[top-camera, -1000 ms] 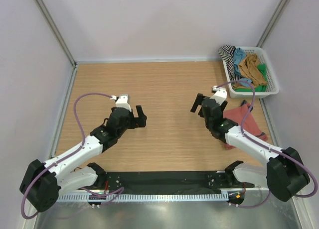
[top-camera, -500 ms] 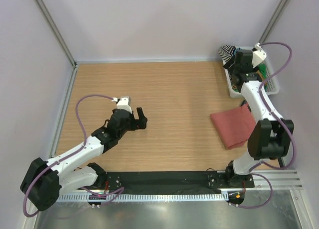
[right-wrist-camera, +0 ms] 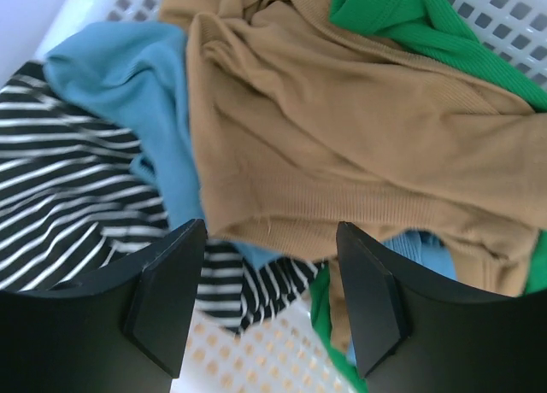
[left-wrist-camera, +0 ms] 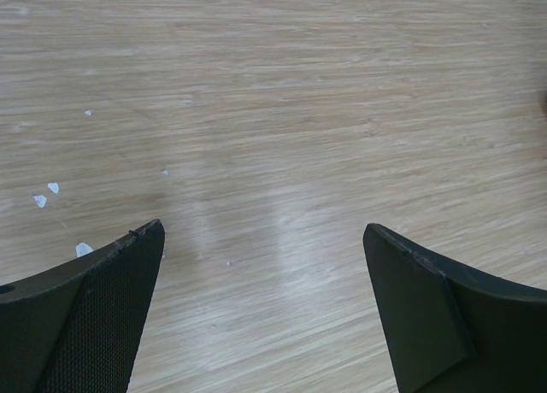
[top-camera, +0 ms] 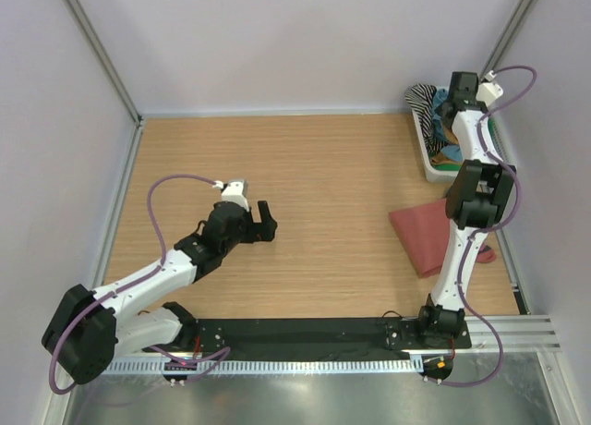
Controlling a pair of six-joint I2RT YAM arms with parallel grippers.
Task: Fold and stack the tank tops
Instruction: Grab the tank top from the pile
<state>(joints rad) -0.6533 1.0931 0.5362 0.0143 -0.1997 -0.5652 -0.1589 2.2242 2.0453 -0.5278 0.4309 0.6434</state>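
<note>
Pale lilac walls close in a light wooden table on three sides, with metal posts running up the far corners. At the table's far right corner sits a white plastic lattice basket heaped with crumpled cloth. In it are a plain ochre-brown tank top lying across the middle, a light blue top beside it, a black-and-white striped top at one end and a bright green ribbed top at the other.

The right arm stands tall and reaches over the basket, wrist pointing down into it. The right jaws are parted, one finger on either side of the lower hem of the ochre-brown tank top, where the blue and striped cloth show beneath it. Nothing is visibly pinched, and whether the tips touch the cloth cannot be told.

A rust-red tank top lies folded into a flat, roughly square packet on the table's right side, near the basket and partly behind the right arm.

The left arm stretches low over the left half of the table, with a purple cable looping above it. The left jaws are spread wide and hold nothing. Bare wood shows between them in the wrist view, with a few small white flecks to one side. They are well apart from every garment.
</note>
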